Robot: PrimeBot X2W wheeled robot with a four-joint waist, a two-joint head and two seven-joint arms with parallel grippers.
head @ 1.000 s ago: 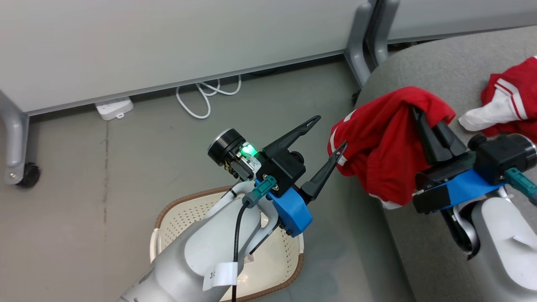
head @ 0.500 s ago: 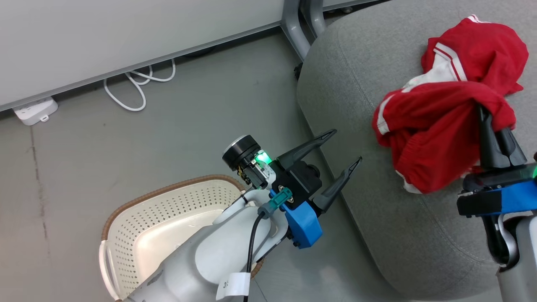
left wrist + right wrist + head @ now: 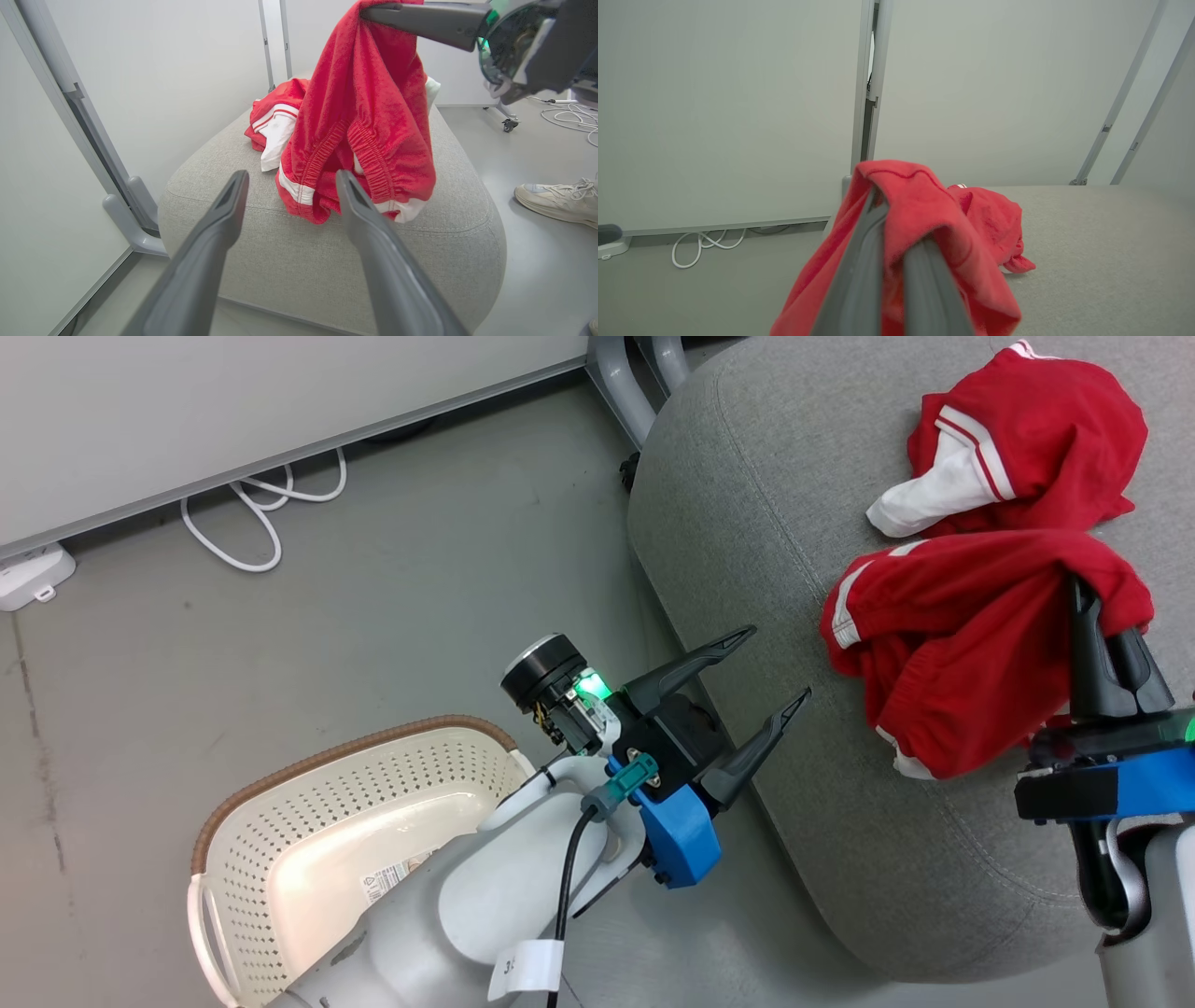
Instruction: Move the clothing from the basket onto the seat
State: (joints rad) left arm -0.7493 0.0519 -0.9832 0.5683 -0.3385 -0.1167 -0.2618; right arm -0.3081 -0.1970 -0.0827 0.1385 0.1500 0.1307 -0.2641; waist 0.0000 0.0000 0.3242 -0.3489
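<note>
Right pincer clamps a soft bright red garment that hangs over the large grey fabric seat below it — left pincer gapes wide.

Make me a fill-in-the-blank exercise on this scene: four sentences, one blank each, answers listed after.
1. The right end effector is shut on a ____ garment.
2. The left end effector is ____ and holds nothing.
3. The basket stands on the ____.
4. A second garment lies crumpled on the grey ____.

Answers: red; open; floor; seat.
</note>
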